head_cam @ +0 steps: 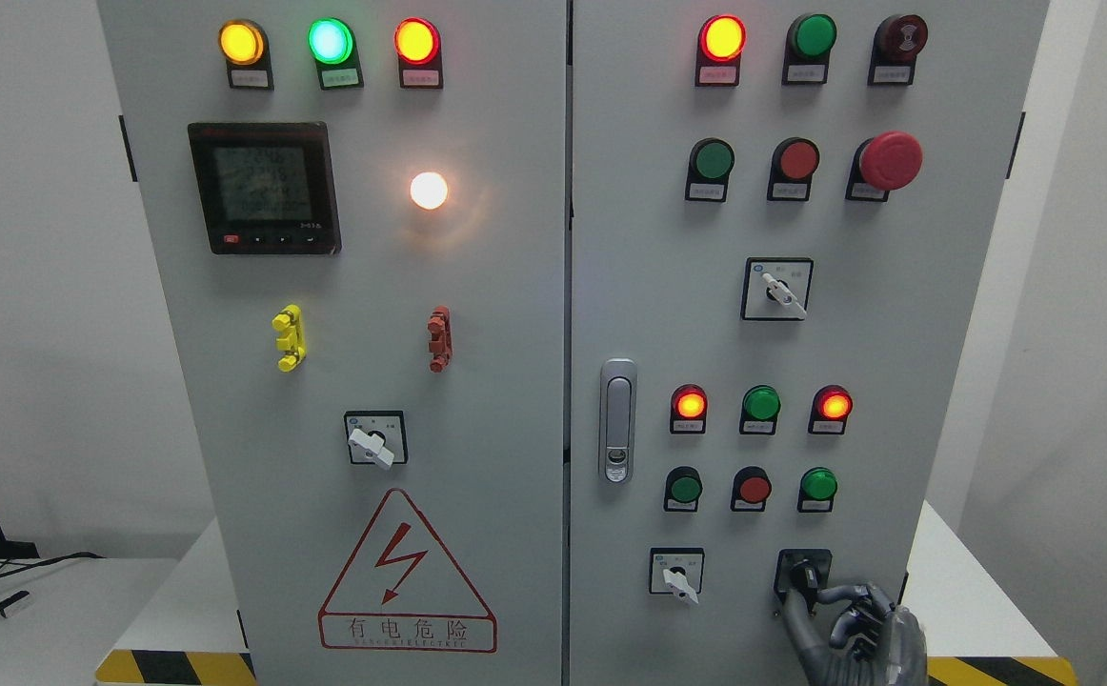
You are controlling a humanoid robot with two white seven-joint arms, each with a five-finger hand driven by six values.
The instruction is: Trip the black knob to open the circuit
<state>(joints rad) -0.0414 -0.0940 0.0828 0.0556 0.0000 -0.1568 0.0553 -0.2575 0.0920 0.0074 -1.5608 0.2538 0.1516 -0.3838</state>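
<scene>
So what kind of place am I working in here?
Probably an electrical training or test room: a grey control cabinet stands on a white bench, covered in lit indicator lamps, with a high-voltage warning triangle. The right hand is at the black knob.

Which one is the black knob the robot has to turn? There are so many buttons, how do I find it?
Look at the right door of the grey cabinet and go down to its bottom row, where two switches sit. The black knob is the right-hand one, with the robot's right hand touching it. Its neighbour, the white-handled switch, is pale, and the knob is all dark.
</scene>
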